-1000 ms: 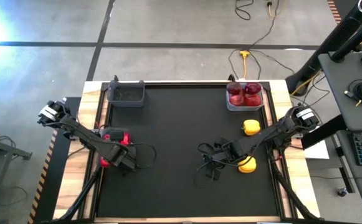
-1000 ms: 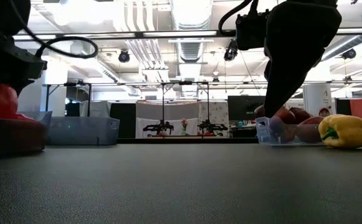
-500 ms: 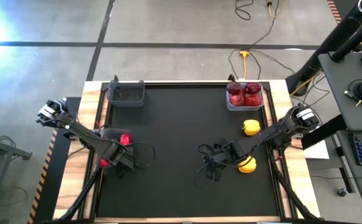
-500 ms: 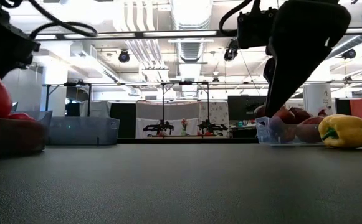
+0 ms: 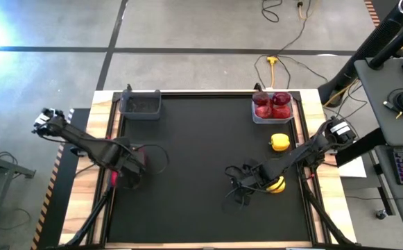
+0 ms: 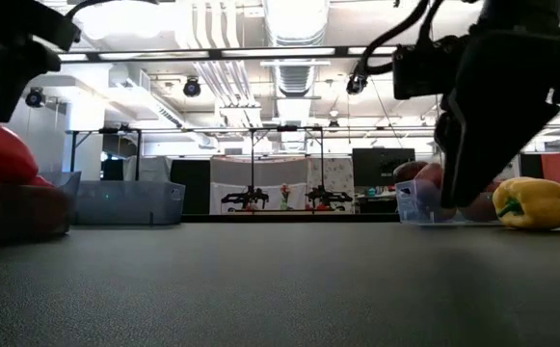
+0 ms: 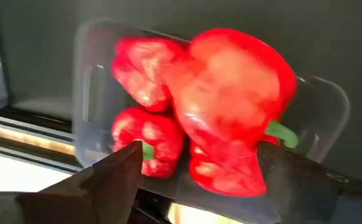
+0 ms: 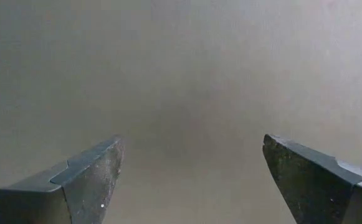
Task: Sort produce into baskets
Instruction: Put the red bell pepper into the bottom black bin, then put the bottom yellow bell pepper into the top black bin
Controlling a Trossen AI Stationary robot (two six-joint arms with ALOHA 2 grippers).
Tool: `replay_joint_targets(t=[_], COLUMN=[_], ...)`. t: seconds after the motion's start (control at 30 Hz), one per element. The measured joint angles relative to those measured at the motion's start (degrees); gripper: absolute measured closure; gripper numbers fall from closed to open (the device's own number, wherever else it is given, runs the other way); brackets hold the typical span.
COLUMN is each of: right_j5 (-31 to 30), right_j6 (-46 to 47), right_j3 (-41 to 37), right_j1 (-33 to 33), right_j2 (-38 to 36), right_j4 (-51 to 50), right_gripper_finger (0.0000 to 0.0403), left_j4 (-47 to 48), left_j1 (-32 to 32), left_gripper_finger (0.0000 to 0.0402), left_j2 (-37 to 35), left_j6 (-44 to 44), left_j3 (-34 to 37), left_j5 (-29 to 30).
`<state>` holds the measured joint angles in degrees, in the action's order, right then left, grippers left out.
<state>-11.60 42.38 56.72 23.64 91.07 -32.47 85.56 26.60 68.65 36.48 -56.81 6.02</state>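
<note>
With the left hand (image 7: 193,180) spread over the basket (image 7: 87,106) of red peppers (image 7: 230,124) at the surface's left edge, the right hand (image 8: 190,180), also spread, should swing squarely over the nearer yellow pepper (image 5: 277,185) before pinching

Grey floor (image 5: 187,28), ceiling strip lights (image 6: 289,50)

the high view looks straight down on the whole table (image 5: 208,160). the low view sits at mat level, facing the room. the left wrist view hangs close above the red peppers (image 7: 230,118), past the left gripper (image 7: 196,180). the right wrist view faces bare mat between the right gripper (image 8: 193,174) fingers, very near.
</note>
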Motion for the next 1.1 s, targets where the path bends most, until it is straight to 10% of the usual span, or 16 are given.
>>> replay_joint_targets(t=[0.3, 0.67, 1.1], right_j5=[-0.04, -1.1, -10.55], right_j6=[0.54, -1.09, -5.14], right_j3=[-0.84, -0.86, 2.83], right_j1=[0.11, 0.11, 0.58], right_j2=[-0.02, -0.02, -5.43], right_j4=[1.67, 2.08, -2.28], right_gripper_finger=[0.0029, 0.0029, 0.0029], left_j4=[-1.31, -12.15, 1.72], left_j1=[-4.26, -4.75, -4.62], left_gripper_finger=[0.0163, 0.0188, 0.0188], left_j2=[-4.81, -2.67, -5.0], left_j6=[-0.05, -2.48, 0.4], left_j3=[2.21, 11.96, -1.94], left_j5=[5.32, -1.57, 1.03])
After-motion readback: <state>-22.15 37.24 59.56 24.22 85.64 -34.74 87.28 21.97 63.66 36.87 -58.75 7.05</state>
